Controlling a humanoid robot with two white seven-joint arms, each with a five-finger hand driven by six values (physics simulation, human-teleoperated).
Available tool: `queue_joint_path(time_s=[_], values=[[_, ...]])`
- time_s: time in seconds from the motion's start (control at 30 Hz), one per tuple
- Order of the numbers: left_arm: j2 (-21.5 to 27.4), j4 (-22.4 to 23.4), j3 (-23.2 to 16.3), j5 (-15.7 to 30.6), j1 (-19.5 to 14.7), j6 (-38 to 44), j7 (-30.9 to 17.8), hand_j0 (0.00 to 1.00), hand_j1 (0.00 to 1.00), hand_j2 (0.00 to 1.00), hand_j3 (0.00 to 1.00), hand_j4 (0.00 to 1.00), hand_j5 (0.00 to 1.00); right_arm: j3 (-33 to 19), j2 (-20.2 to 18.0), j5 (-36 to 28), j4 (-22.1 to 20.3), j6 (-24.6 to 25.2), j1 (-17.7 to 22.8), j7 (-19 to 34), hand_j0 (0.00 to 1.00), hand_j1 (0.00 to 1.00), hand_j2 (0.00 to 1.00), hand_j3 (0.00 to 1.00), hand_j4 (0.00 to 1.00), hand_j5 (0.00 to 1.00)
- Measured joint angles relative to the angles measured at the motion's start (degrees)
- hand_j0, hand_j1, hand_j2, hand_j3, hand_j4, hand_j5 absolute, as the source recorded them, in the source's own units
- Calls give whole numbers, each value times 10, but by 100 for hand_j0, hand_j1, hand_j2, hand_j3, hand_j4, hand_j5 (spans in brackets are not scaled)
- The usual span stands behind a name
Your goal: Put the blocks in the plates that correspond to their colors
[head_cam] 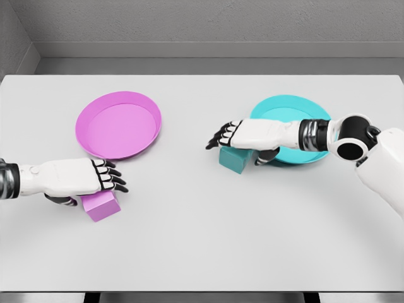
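Head view shows both hands poised open over their blocks on the worktop (202, 252) (neither gripped yet): left hand (88, 177) over the pink block (102, 206) near the pink plate (118, 125), right hand (243, 136) over the teal block (235, 160) beside the teal plate (287, 110); you must close, then lift.

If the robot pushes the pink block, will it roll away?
Probably not. The pink block has flat faces and sharp corners, so it should slide on the smooth table rather than roll. It looks solid and stiff, so the left hand above it likely won't squash it.
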Motion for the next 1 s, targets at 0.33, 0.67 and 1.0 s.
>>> queue_joint_path(time_s=[0.33,0.67,1.0], values=[[2,0,1,4,0,2,1,53,53,53,53,53,53,-1,18,15,13,0,-4,0,100,100,100,100,100,100],[3,3,2,5,-9,0,0,36,36,36,36,36,36,0,21,38,20,0,-6,0,88,88,88,88,88,88],[2,63,6,79,-74,0,0,36,36,36,36,36,36,-1,22,48,29,0,-11,0,70,70,70,70,70,70]])
